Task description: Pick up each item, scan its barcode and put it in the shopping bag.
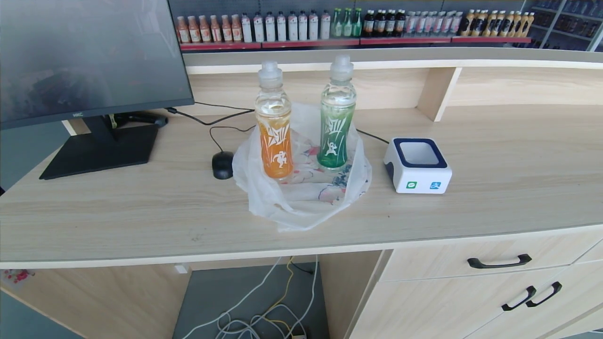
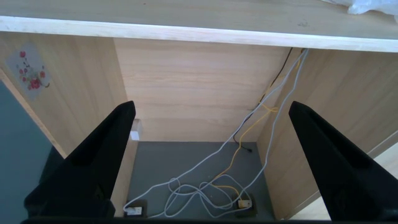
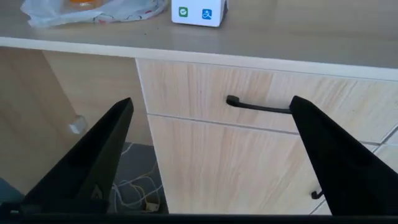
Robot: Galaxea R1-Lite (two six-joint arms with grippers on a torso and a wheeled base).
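Observation:
An orange bottle [image 1: 274,123] and a green bottle [image 1: 336,115] stand upright on the flattened translucent shopping bag [image 1: 301,193] on the wooden counter. A white scanner box [image 1: 417,165] with a blue-rimmed top sits just right of the bag; its front face shows as scanner box [image 3: 199,12]. My left gripper [image 2: 208,165] is open in front of the counter edge, facing the knee space and its cables. My right gripper [image 3: 211,162] is open too, in front of the counter and the drawer handle [image 3: 258,106]. A corner of the bag [image 3: 93,11] lies on the counter beyond it.
A monitor [image 1: 89,61] on a black stand fills the counter's left. A black mouse [image 1: 222,165] lies beside the bag. Drawers with black handles [image 1: 499,262] are under the counter's right. Cables [image 2: 211,186] trail on the floor. A raised ledge [image 1: 377,59] runs behind the bottles.

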